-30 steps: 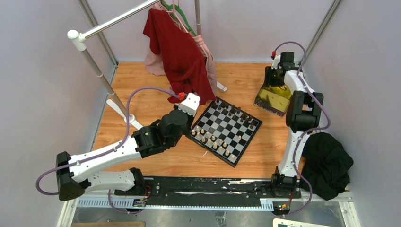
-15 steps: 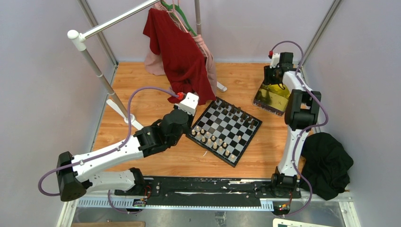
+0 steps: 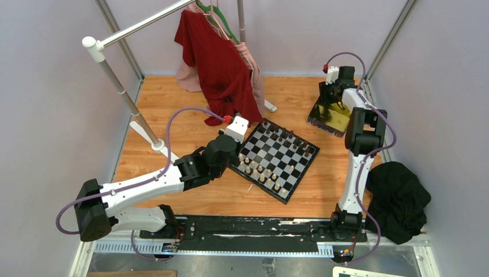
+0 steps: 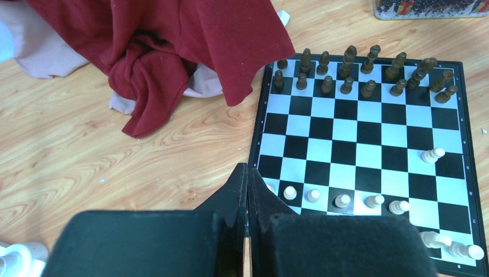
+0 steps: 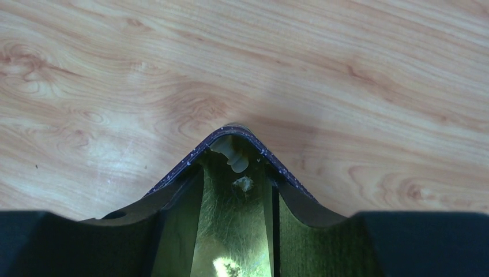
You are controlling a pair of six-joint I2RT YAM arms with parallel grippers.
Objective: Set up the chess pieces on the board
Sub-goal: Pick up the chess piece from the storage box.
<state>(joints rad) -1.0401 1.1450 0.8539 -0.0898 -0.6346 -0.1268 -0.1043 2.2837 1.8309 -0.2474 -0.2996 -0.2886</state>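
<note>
The board point(image 4: 357, 133) lies at about 2 o'clock of the left gripper point(image 4: 247, 216), its near corner just beside the fingertips. Dark chess pieces point(image 4: 357, 72) stand in its far rows and light chess pieces point(image 4: 343, 201) in its near ones. A red garment point(image 4: 190, 52) drapes at 11 o'clock, its hem over the board's far corner, and a gold tin point(image 3: 328, 118) sits at 2 o'clock of the board, holding a cream piece point(image 5: 233, 156) in its corner. The left gripper's fingers are pressed together on nothing, while the right gripper point(image 3: 330, 105) has its fingers wide apart inside the corner of the tin, and I cannot tell whether they pinch it.
</note>
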